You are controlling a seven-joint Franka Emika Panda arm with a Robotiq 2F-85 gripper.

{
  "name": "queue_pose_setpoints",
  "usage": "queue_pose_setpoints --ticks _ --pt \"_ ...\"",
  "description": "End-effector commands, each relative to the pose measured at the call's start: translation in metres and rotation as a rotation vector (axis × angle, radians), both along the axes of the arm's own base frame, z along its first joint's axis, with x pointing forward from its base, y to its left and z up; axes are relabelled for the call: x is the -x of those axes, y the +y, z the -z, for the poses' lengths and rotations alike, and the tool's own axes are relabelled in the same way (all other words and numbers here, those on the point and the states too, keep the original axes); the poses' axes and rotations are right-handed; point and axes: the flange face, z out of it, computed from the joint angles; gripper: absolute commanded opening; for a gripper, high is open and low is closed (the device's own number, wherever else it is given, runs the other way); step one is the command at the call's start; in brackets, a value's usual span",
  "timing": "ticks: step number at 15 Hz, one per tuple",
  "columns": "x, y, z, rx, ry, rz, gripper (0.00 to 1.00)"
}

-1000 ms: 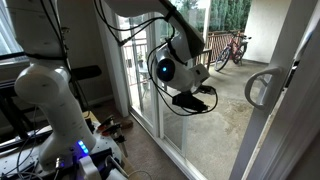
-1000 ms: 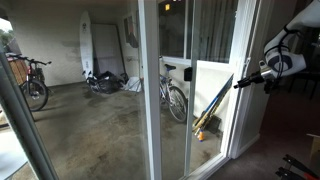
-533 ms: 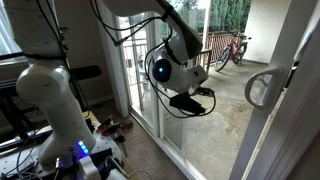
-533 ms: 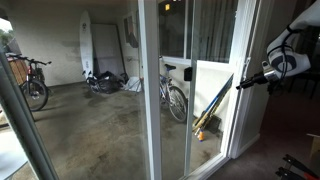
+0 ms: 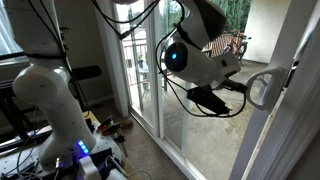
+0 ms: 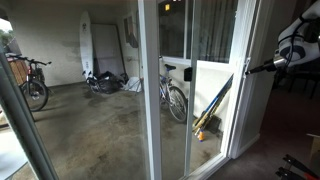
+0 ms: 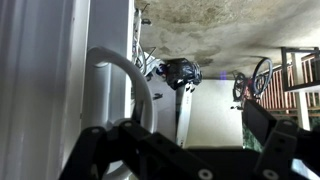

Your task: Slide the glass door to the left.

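As seen from the wrist, noted end effector (image 7: 190, 146) with fingers spread apart, close beside white loop handle (image 7: 140, 85) of glass door (image 7: 40, 80); contact indeterminate.

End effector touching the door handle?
Cannot tell. In an exterior view the end effector overlaps the handle; no view shows contact or a gap plainly.

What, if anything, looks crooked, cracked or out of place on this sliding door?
Nothing stands out. The glass door stands straight, no cracks visible, its white handle looks intact, and the open gripper sits near the handle.
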Motion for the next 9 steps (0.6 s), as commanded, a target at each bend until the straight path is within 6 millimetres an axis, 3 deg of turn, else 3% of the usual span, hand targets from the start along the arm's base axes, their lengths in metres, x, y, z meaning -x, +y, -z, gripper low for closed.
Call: queue_pose_setpoints --ticks 1,5,9 --pt "-0.014 -0.025 -0.022 -0.042 -0.028 0.08 1.0" --pt "-0.039 -0.043 -0.035 -0.074 -0.044 0.131 1.0" --pt "-0.064 -0.048 -0.028 -0.082 -0.017 0.156 1.0"
